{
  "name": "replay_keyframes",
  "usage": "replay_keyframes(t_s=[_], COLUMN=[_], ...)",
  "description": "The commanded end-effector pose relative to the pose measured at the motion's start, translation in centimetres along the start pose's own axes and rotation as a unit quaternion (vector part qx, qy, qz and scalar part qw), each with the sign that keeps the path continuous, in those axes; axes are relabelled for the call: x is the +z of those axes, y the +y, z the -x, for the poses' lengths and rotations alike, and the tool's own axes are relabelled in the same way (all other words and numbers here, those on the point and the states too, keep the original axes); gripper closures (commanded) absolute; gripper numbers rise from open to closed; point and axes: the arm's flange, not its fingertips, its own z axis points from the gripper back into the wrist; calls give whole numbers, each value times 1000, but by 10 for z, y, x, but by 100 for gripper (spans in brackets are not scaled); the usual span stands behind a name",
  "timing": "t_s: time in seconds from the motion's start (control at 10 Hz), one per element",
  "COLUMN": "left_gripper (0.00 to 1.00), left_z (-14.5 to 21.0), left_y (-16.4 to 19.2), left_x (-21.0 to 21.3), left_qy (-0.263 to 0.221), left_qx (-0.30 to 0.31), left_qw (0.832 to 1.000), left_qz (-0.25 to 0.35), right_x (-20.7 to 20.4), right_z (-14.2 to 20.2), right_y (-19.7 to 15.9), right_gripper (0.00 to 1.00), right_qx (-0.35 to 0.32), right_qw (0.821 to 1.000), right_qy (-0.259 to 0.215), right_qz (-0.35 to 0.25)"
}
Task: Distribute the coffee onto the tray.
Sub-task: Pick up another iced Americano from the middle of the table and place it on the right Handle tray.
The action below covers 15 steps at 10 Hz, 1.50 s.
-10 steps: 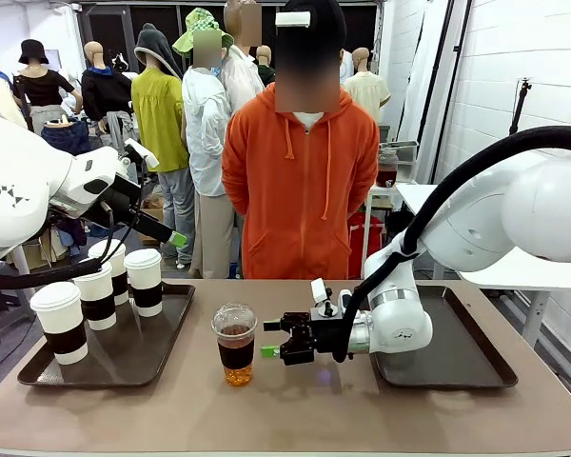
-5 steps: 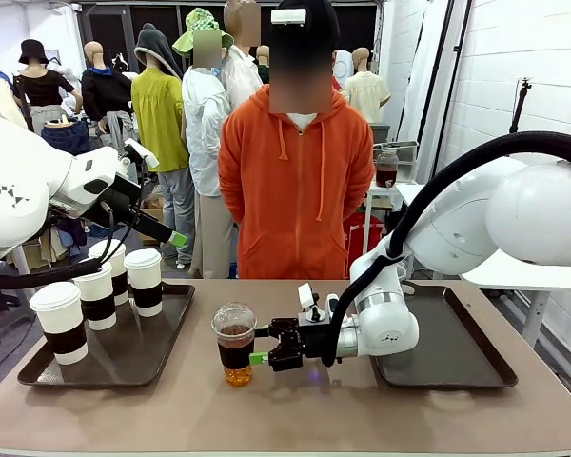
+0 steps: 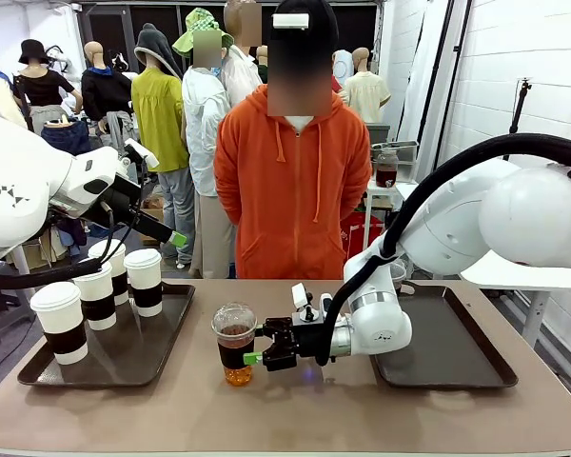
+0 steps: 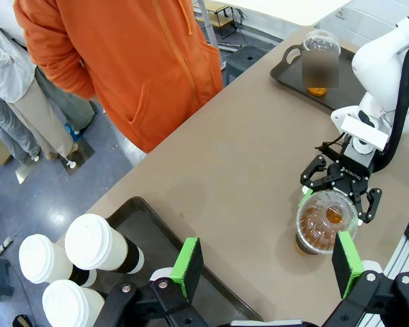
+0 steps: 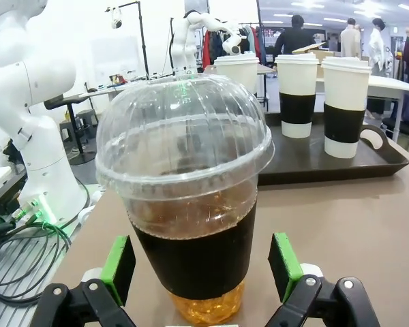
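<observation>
A clear dome-lidded cup (image 3: 235, 343) of brown liquid stands on the table between the two trays. My right gripper (image 3: 257, 345) is open, and its green pads (image 5: 119, 267) flank the cup (image 5: 187, 197) low down with a small gap on each side. On the left tray (image 3: 124, 367) stand several white paper cups (image 3: 145, 281) with dark sleeves. A second clear cup (image 4: 320, 61) sits on the right tray (image 4: 293, 75). My left gripper (image 4: 266, 266) hangs open and empty high above the left tray, and from there the clear cup (image 4: 325, 221) shows below.
A person in an orange hoodie (image 3: 295, 190) stands at the far side of the table, arms behind the back. The right tray (image 3: 457, 357) has bare floor on its near part. Bare tabletop lies in front of the clear cup.
My right gripper has slid left along the table until its open fingers stand on either side of the clear cup. The left arm and the cups have not moved.
</observation>
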Motion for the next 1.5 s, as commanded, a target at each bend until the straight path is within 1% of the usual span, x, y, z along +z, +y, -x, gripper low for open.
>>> replay_keyframes(t_s=[0.0, 0.4, 0.7, 0.9, 1.0, 1.1, 1.2, 1.4], left_gripper=[0, 0, 0, 0, 0, 0, 0, 0], left_z=[1, 1, 1, 1, 1, 1, 1, 1], left_y=[1, 1, 1, 1, 1, 1, 1, 1], left_x=[0, 0, 0, 0, 0, 0, 0, 0], left_qy=[-1, -1, -1, -1, -1, -1, -1, -1], left_qx=[3, 3, 3, 3, 3, 3, 3, 3], left_qw=[1000, 1000, 1000, 1000, 1000, 1000, 1000, 1000], left_qz=[5, 5, 5, 5, 5, 5, 5, 5], right_x=[-18, -37, -44, -44, -46, -46, -46, -45], right_z=[3, 4, 3, 2, 1, 1, -1, -5], right_y=[-7, -14, -17, -14, -12, -9, -8, -7], right_gripper=[0, 0, 0, 0, 16, 35, 35, 35], right_qx=[-6, -9, -14, -23, -28, -14, -11, -8], right_qw=[1000, 1000, 1000, 1000, 999, 999, 999, 999], right_qy=[3, 5, 5, 5, 16, 8, 17, 21], right_qz=[10, -3, -3, -17, -26, -28, -30, -30])
